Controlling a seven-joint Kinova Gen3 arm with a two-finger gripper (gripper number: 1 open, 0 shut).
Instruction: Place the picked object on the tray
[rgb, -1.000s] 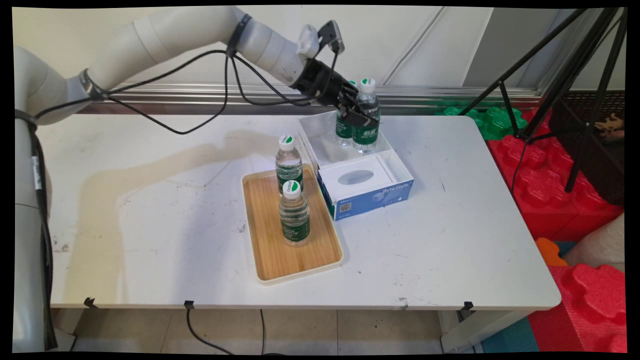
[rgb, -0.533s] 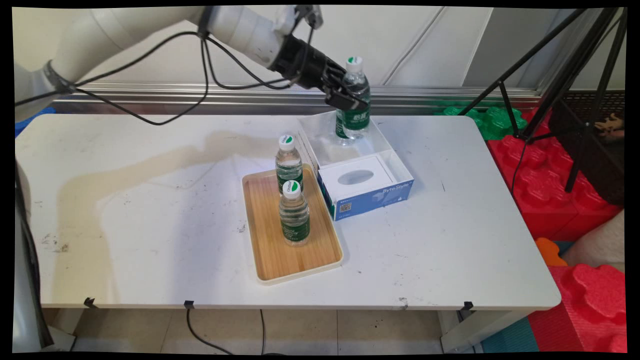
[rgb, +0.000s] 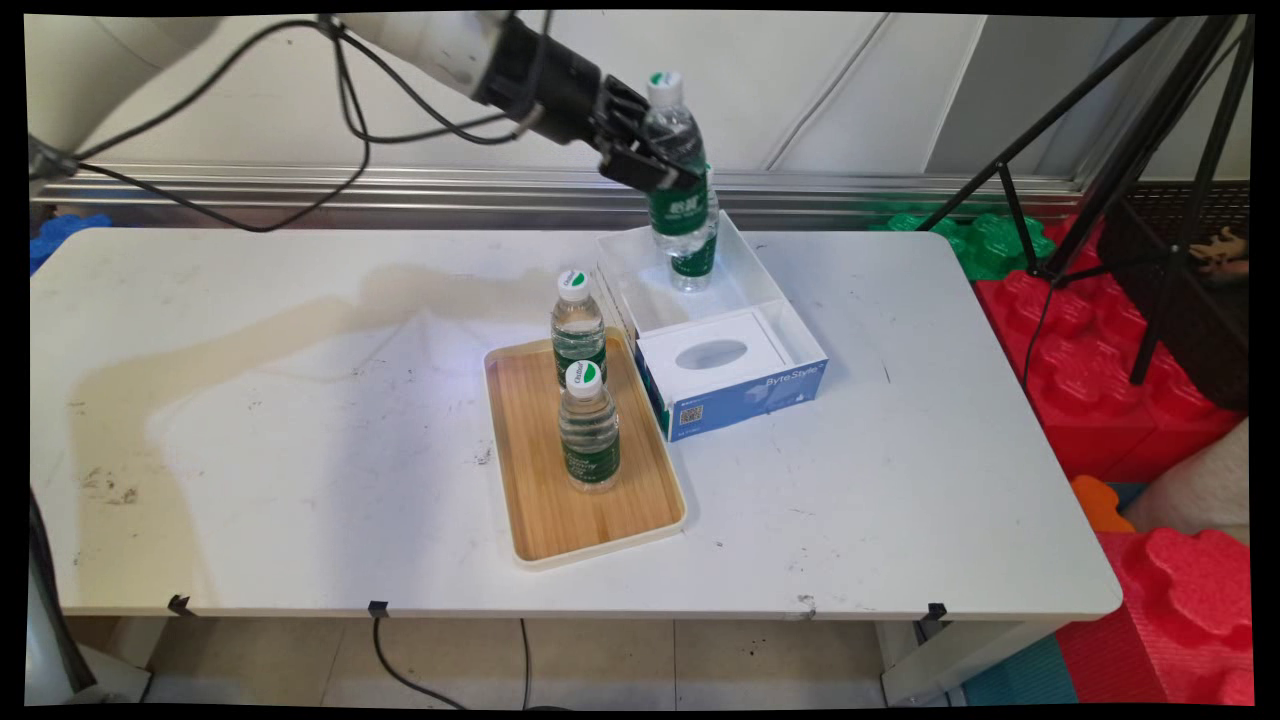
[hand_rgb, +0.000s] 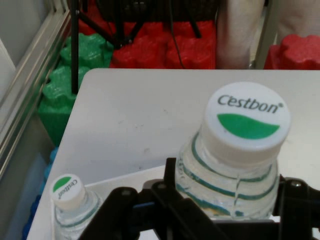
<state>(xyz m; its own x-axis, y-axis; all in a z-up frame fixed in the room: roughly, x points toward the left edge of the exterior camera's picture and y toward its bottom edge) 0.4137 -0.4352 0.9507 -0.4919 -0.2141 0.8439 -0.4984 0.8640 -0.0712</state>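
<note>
The black two-finger gripper is clamped on a clear green-labelled water bottle, held above the open white box. A second such bottle stands inside that box, lower and off to one side.

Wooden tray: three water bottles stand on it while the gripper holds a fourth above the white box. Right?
Not quite. The main view shows two water bottles on the wooden tray. The gripper does hold a bottle above the white box, where another bottle stands.

A white table stands before a pale wall; red foam blocks and a black tripod stand right.
</note>
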